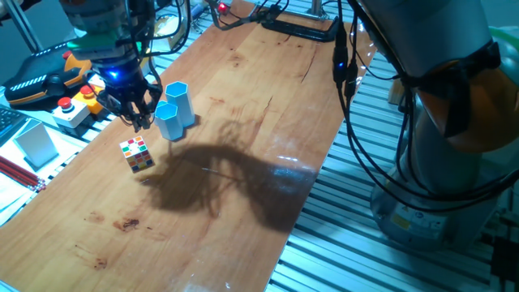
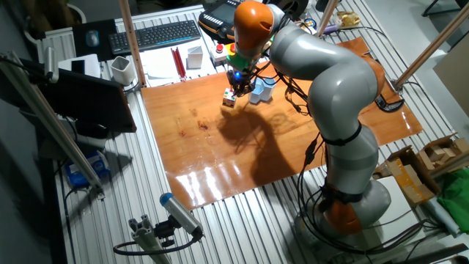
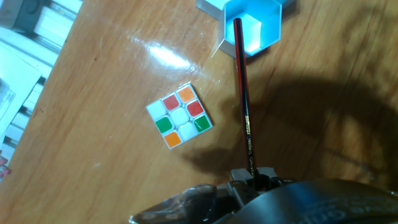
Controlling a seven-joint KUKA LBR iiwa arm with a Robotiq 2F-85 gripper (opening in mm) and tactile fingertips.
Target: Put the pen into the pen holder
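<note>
Step in hand: I am lining the pen (image 3: pixel 244 106) up over the pen holder (image 3: pixel 252 25) for insertion.
Gripper state: the gripper (image 3: pixel 252 177) is closed on the pen's near end, bottom centre of the hand view.
Pen position: its free tip overlaps the holder's open hexagonal mouth, top centre of the hand view; I cannot tell its depth.
Method: I would tilt the pen upright, centre the tip inside the white rim, lower slowly, and release only once the shaft is walled in.
Obstacle: the puzzle cube (image 3: pixel 180 116) sits on the desk (image 3: pixel 93 162), left of the pen; I judge it no hindrance.
</note>
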